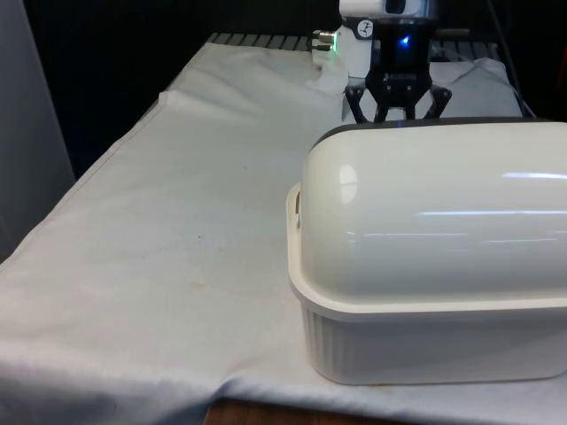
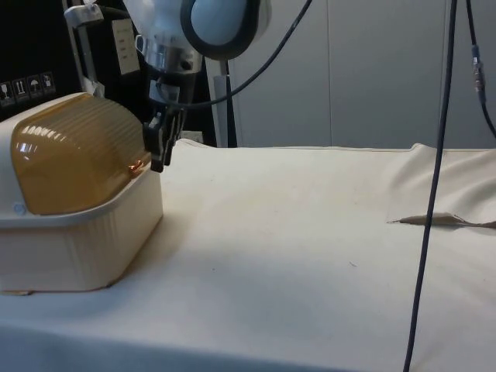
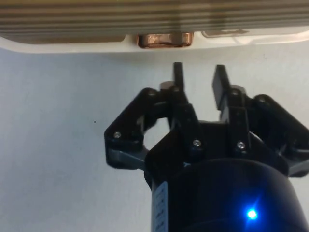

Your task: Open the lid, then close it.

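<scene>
I have the bread box (image 1: 425, 345) sitting on the white cloth (image 1: 159, 248) at the front view's right, its back turned toward that camera, so from there I see mostly the smooth cream shell. In the side view the ribbed amber lid (image 2: 74, 151) is down over the cream base (image 2: 85, 248), closed as far as I can judge.

The gripper (image 2: 159, 151) hangs just in front of the box, fingers pointing down, right beside the lid's lower front edge. From the wrist camera the small copper-coloured handle (image 3: 164, 39) sits at the lid's front lip, and my two fingertips (image 3: 178, 75) are close to it but apart from it — a strip of bare cloth shows between them and the handle.

The fingers stand a little apart, a narrow gap between them, and they hold nothing. In the front view the gripper (image 1: 399, 111) peeks over the top of the box, behind it.

A black cable (image 2: 434, 194) hangs down near the side camera, and a fold in the cloth lies well away from the box.
</scene>
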